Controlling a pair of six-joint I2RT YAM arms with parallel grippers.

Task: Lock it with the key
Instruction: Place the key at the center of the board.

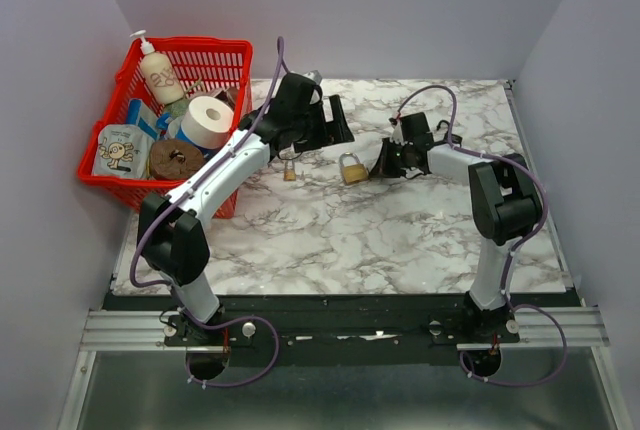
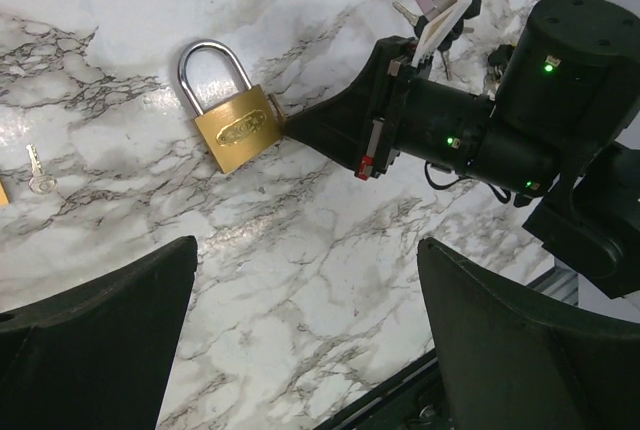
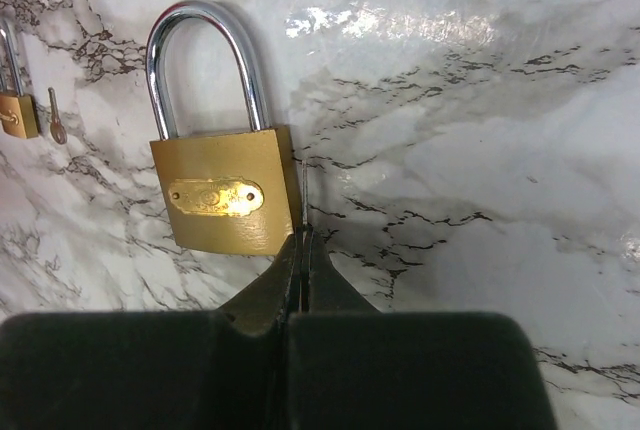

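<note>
While left gripper (image 2: 308, 250) gapes empty, right gripper (image 3: 302, 242), shut, touches the padlock (image 3: 225, 200), perhaps pinching a key (image 2: 272, 110).

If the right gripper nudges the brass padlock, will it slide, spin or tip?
Probably slides rather than tips: the padlock lies flat on the glossy marble table. Pushed at its corner, where the shut right gripper sits, it may spin. Brass body looks heavy.

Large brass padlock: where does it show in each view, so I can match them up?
Top external: the large brass padlock lies mid-table, just left of the right gripper.
Left wrist: upper left of the picture, shackle pointing up.
Right wrist: left of centre, shackle up.
Shared landmark: the right gripper, jaws shut, tip at the padlock's side.
</note>
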